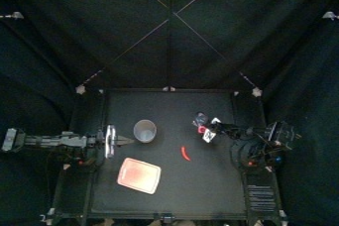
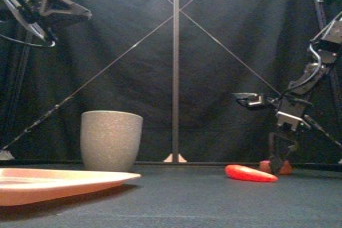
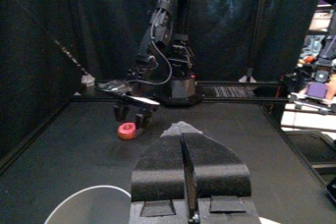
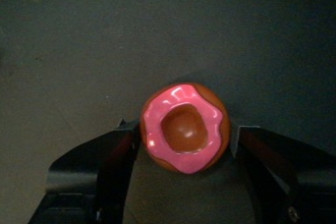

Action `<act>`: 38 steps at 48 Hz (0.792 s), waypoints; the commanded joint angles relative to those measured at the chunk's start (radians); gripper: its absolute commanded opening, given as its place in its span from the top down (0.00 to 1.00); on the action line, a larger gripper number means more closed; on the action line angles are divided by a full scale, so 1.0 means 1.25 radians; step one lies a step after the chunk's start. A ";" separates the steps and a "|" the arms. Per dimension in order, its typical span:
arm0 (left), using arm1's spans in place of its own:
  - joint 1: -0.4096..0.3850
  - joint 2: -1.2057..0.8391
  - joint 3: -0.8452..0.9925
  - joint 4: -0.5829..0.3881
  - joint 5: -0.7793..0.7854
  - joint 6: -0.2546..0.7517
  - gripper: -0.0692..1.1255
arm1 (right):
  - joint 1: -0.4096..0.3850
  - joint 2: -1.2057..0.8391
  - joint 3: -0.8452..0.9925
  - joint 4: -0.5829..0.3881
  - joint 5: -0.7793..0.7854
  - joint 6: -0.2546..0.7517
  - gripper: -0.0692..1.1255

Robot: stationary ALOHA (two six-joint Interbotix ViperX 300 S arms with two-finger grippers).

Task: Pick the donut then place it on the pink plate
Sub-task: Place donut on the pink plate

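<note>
Between the fingers [image 4: 112, 164] of the right gripper [image 4: 187, 138]: the donut [image 4: 186, 125], pink icing over a brown body, its hole facing the wrist camera. The jaws are narrowed against its two flanks, one on each side, with no gap visible. Finding: the gripper holds the donut. Whether the donut is clear of the table cannot be determined. In the front view the fingertips hang very low over the surface.

Near the fingers, toward the table's front: a long red toy [image 1: 187, 154], lying flat, apart from the donut. Farther out, toward the opposing arm: the grey cup [image 1: 145, 130], upright. Farthest from the fingers, toward the front and beyond the red toy: the pink plate [image 1: 141, 175], flat, with nothing on it. The left gripper [image 3: 187, 141] rests on the cup's far side, jaws pressed together on nothing, well apart from the donut.

Assessment: the step in hand is the pick, judged near its end. Carry and placement are not yet done.

Recommendations:
- Hold the grip across the donut's widest part. A rounded toy could slip out of a grip set too high or too low.
- Raise it straight up before any sideways travel, high enough to clear the red toy, which lies close to the direct line to the plate.
- Pass on the front side of the cup.
- Lower over the plate's middle until the donut touches or nearly touches, then open. A round thing dropped from height may roll over the shallow rim.
</note>
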 commanded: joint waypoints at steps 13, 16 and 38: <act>0.002 0.004 -0.004 -0.001 -0.009 0.000 0.93 | 0.077 -0.060 -0.048 0.006 0.000 0.000 0.36; 0.004 0.004 -0.002 -0.001 -0.007 0.000 0.93 | 0.130 -0.075 -0.070 0.007 -0.010 0.001 0.36; 0.010 0.005 0.004 0.015 -0.007 0.001 0.93 | 0.439 0.072 -0.306 0.134 -0.161 0.013 0.35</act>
